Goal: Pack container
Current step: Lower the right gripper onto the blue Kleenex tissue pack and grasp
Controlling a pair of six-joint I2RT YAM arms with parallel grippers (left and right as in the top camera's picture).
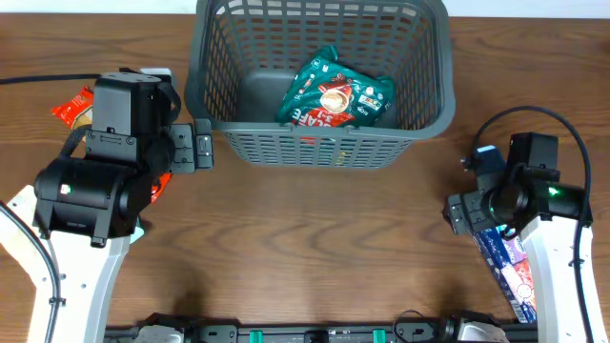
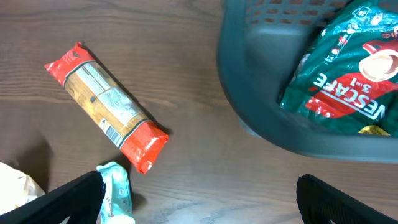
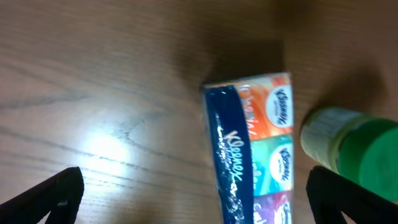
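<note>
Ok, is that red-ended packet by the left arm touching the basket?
Apart. The left wrist view shows a strip of bare table between the red-ended packet and the container's rounded wall; the packet lies outside it.

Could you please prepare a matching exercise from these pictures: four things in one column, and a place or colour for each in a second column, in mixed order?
Column 1
1. Nescafe bag
2. red-ended packet
3. Kleenex pack
4. round green item

Column 2
A. on the table, left of the container
B. beside the Kleenex pack, right wrist view
C. inside the container
D. dark blue band along one edge

Pairs: 1-C, 2-A, 3-D, 4-B
</note>
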